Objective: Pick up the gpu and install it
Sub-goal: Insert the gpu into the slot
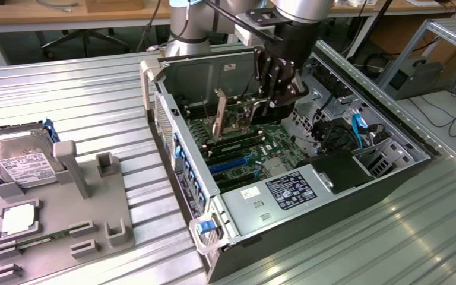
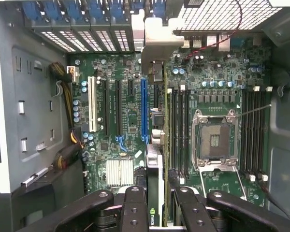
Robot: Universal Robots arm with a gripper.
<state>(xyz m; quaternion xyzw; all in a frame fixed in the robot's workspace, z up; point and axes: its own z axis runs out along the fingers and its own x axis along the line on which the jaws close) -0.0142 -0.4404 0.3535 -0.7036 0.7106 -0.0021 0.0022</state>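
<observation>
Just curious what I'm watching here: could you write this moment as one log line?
gripper: shut on gpu | gpu: on edge over motherboard | seated: cannot tell | where: inside open computer case

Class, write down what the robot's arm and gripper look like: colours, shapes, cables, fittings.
The arm is built of silver-grey cylindrical tubes and rounded joints. A black cable runs along it to the wrist. The gripper is black and boxy, with jointed black fingers made of flat links pinned by round greyish bolt heads.

Robotics lab, ribbed metal bench (image 1: pixel 78 101), open computer tower (image 1: pixel 204 74), cabled desks (image 1: pixel 22 14) behind.
</observation>
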